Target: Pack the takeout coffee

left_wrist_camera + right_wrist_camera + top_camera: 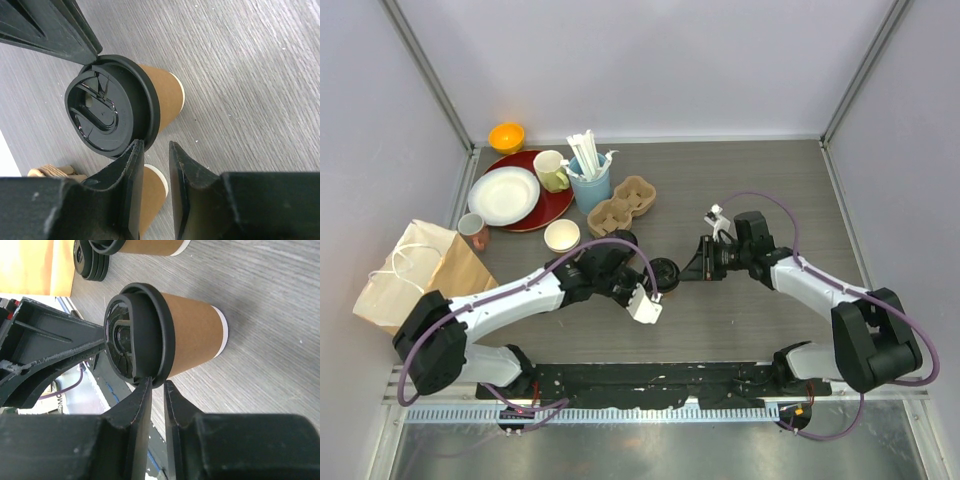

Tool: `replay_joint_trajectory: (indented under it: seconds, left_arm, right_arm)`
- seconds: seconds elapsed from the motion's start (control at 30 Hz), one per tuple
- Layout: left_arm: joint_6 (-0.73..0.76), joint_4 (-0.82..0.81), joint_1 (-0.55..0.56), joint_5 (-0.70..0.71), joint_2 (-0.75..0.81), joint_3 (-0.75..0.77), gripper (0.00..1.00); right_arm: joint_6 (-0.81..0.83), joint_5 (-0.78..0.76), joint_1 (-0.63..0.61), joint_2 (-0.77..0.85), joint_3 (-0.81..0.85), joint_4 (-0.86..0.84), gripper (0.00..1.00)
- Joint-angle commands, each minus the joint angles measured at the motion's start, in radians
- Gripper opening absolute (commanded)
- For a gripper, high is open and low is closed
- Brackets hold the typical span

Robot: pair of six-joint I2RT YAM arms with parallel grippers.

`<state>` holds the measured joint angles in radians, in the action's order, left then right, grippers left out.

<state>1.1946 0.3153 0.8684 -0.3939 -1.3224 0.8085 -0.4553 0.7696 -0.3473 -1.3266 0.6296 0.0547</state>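
Note:
One takeout coffee [665,272] stands mid-table, a brown paper cup [165,92] with a black sip lid [107,107]. My left gripper [648,278] reaches it from the left. Its jaws [155,145] stand a small gap apart with nothing between them, one fingertip [136,147] against the lid's rim. My right gripper [694,264] meets the same cup [192,332] from the right. Its jaws [158,382] are narrowly parted right under the lid's rim [160,340]. A second lidded coffee [150,246] stands just beyond, partly behind my left finger [152,192].
A cardboard cup carrier [622,203] lies behind the cups. A kraft paper bag [420,270] sits at the left edge. Further back are a red plate [552,208] under a white plate [503,195], a pale mug [552,170], a blue cup of sticks [590,185], a small white bowl [561,236] and spare lids [92,262].

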Motion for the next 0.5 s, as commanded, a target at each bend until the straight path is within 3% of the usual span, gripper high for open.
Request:
replay_joint_trajectory:
  seconds: [0.0, 0.3, 0.43, 0.47]
  left_arm:
    - [0.013, 0.056, 0.001, -0.01, 0.051, 0.021, 0.31]
    - [-0.07, 0.071, 0.001, -0.008, 0.115, 0.047, 0.38]
    - [-0.263, 0.039, -0.002, 0.082, 0.137, 0.092, 0.46]
    - [-0.326, 0.035, -0.003, 0.114, 0.138, 0.104, 0.49]
  right_arm:
    - [0.003, -0.001, -0.005, 0.064, 0.044, 0.033, 0.24]
    - [0.081, -0.113, -0.007, 0.115, 0.13, 0.175, 0.4]
    - [0.121, -0.254, -0.037, 0.161, 0.197, 0.247, 0.46]
    - [0.156, -0.354, -0.054, 0.168, 0.217, 0.263, 0.47]
